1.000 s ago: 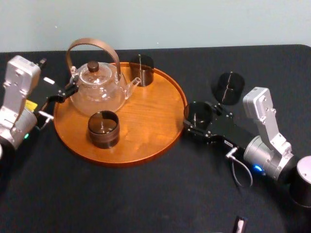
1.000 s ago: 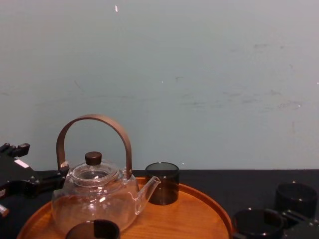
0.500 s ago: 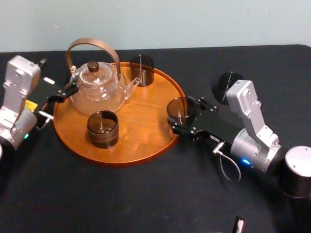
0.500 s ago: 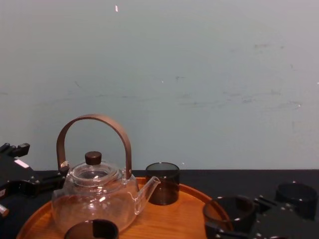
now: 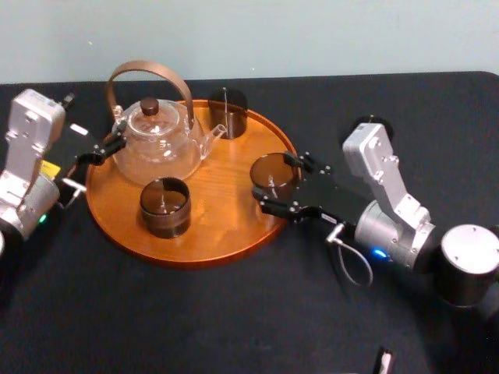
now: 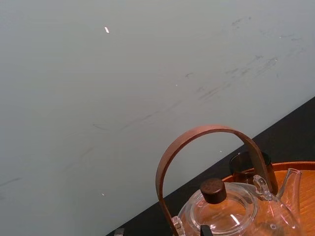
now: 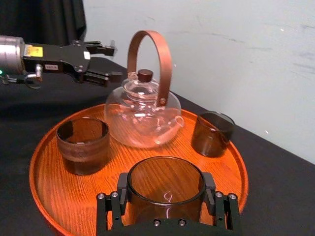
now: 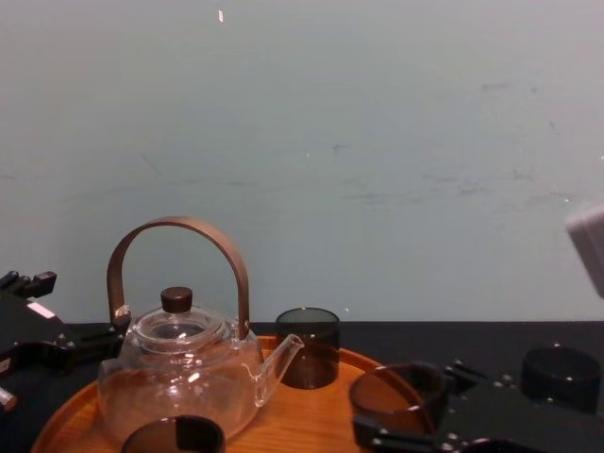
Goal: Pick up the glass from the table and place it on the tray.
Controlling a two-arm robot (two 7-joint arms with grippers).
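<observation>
Four smoked tumblers are counted. The carried glass [image 5: 271, 173] is held over the right part of the tray [image 5: 226, 230], just inside its rim, right of centre in the head view. A front glass [image 5: 165, 206] is seen at the tray's lower left and a back glass [image 5: 228, 111] at its upper edge. A fourth glass [image 8: 562, 373] is left on the table [image 5: 234, 312], behind the right arm. One teapot [image 5: 156, 144], one tray and two grippers are also counted.

The carried glass is clamped at its side wall by the right gripper [image 7: 166, 192], one finger on each side. Whether its base is resting on the wood cannot be told.

The glass is judged to be light, rigid, thin-walled and brittle, with a smooth, slippery surface. A hold across the middle of the straight wall is preferred, with only modest squeeze applied. It should be lowered gently and upright, since a knock against the rim or a neighbouring glass could chip it.

The left gripper [image 5: 109, 144] is parked at the tray's left edge, just beside the teapot, and its fingers are seen apart in the right wrist view.
</observation>
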